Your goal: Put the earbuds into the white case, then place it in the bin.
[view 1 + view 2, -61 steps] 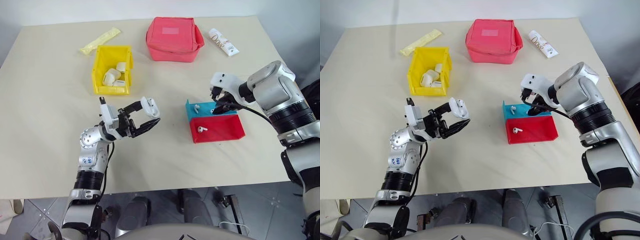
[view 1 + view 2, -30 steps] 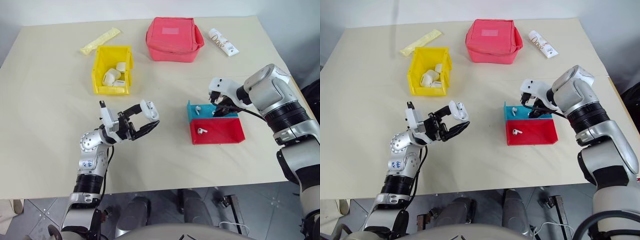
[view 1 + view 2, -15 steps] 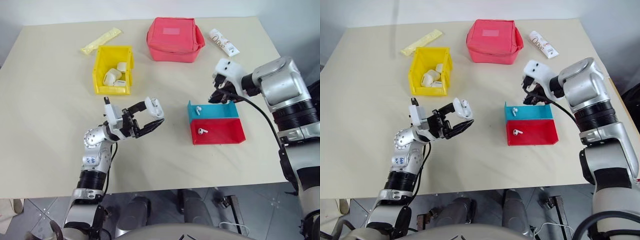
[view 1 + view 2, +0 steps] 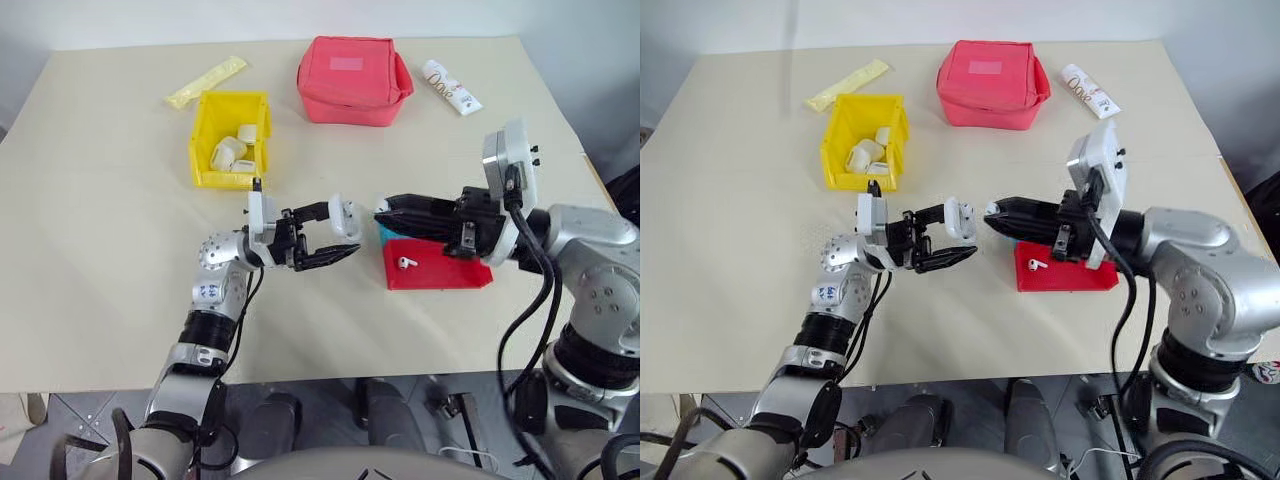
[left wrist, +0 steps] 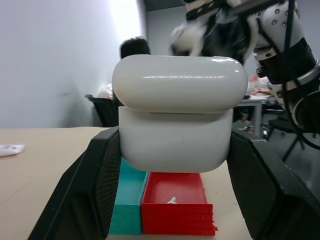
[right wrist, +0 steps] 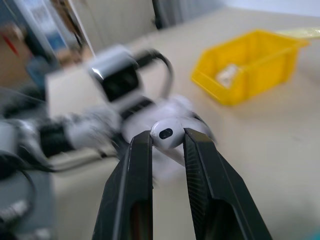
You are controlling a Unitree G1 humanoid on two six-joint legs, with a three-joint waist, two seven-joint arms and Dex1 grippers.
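My left gripper [image 4: 347, 233] is shut on the white case [image 4: 345, 213] and holds it above the table, open side toward my right gripper. In the left wrist view the case [image 5: 177, 112] sits between both fingers. My right gripper [image 4: 383, 208] points level at the case from close by, a small gap apart. It is shut on one earbud [image 6: 165, 134]. Another earbud [image 4: 404, 262] lies in the red tray [image 4: 440, 268]. The yellow bin [image 4: 205, 150] stands at the back left with several white items inside.
A teal tray [image 5: 127, 200] adjoins the red tray, largely hidden behind my right gripper in the eye views. A red pouch [image 4: 350, 78], a white tube [image 4: 450, 85] and a yellow packet [image 4: 205, 82] lie along the table's far edge.
My right gripper rose from the teal tray and swung left toward the case, now pointing level at it. My left gripper carried the case to the right.
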